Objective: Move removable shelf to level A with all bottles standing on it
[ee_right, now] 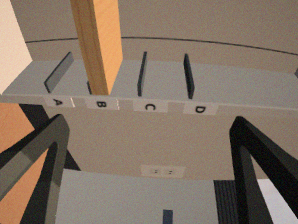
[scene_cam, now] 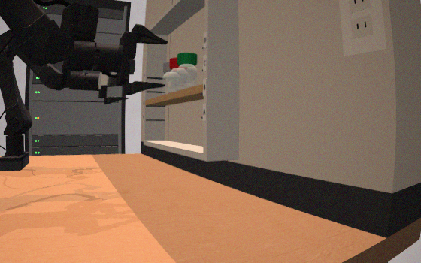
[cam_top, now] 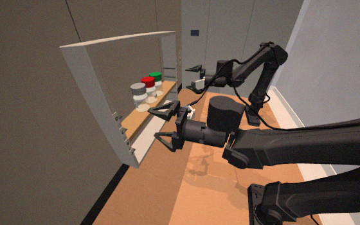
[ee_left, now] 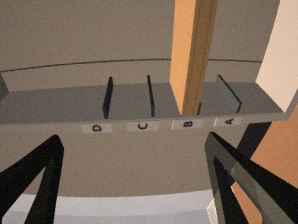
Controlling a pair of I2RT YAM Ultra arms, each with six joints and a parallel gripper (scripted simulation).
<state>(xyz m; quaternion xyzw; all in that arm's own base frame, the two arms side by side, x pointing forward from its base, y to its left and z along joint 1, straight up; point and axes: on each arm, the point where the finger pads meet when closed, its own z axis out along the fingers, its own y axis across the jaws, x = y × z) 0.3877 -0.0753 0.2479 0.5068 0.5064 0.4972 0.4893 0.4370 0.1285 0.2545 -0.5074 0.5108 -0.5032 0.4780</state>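
We see charcoal-black arms (cam_top: 289, 148) (scene_cam: 34, 34) with a thick, rounded drum housing (cam_top: 225, 112) (scene_cam: 80, 22) near the wrist and a slim black cable (cam_top: 279, 129) looping alongside. Our fingers (cam_top: 175, 104) (scene_cam: 144, 34) are dark, tapered, openwork triangles, and we notice a small off-white piece (cam_top: 200, 84) (scene_cam: 104, 80) behind them.

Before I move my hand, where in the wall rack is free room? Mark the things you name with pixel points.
Free: between the wooden shelf (cam_top: 138, 120) (scene_cam: 174, 97) (ee_left: 182, 55) (ee_right: 107, 45) and the rack's white bottom board (cam_top: 144, 141) (scene_cam: 177, 146) (ee_left: 280, 55) (ee_right: 11, 50); also above the three bottles (cam_top: 148, 82) (scene_cam: 187, 58). Crowded: on the shelf, where these bottles stand close together.
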